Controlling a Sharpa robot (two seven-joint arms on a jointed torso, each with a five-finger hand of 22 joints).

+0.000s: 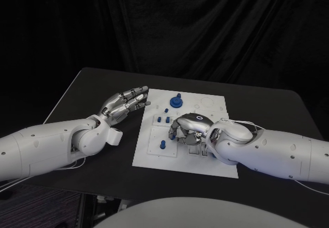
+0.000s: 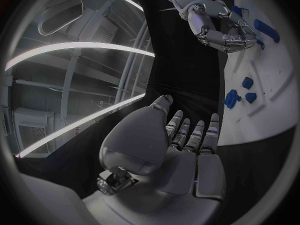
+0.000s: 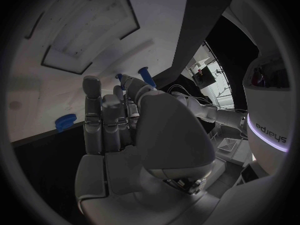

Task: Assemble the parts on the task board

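1. Task board (image 1: 206, 102): white plate, mid-table, on the black table (image 1: 89, 90). Part of its right edge is hidden under the right forearm.
2. Left hand (image 1: 125, 104): off the board, just beside its left edge, above the table. Fingers straight and apart, holding nothing. Left wrist view backs this: palm flat, fingers (image 2: 195, 135) stretched out side by side, thumb out to one side.
3. Right hand (image 1: 188, 127): over the board's middle, knuckles up, fingers curled down toward the plate. Head view shows the thumb and index fingertips at a small blue part, but contact w/ the board can't be read there.
4. Right wrist view: fingers (image 3: 103, 120) drawn in close together; a small blue part (image 3: 146, 76) sticks up just past the fingertips, a second blue bit next to it. Whether it's pinched or only behind the fingers, can't tell.
5. Left wrist view shows the right hand (image 2: 228, 32) from afar w/ fingers bent over the plate; too small to settle the grip.
6. Parts seen in head view: round blue knob piece (image 1: 176, 101) toward the board's far side, apart from both hands; small blue blocks (image 1: 163, 118) just left of the right hand; one upright blue peg (image 1: 162, 144) nr the board's near left area.
7. Pale fixtures (image 1: 197, 150) by the right wrist are partly covered; shape unclear.
8. Printed outlines on the board's far right are faint, hard to make out.
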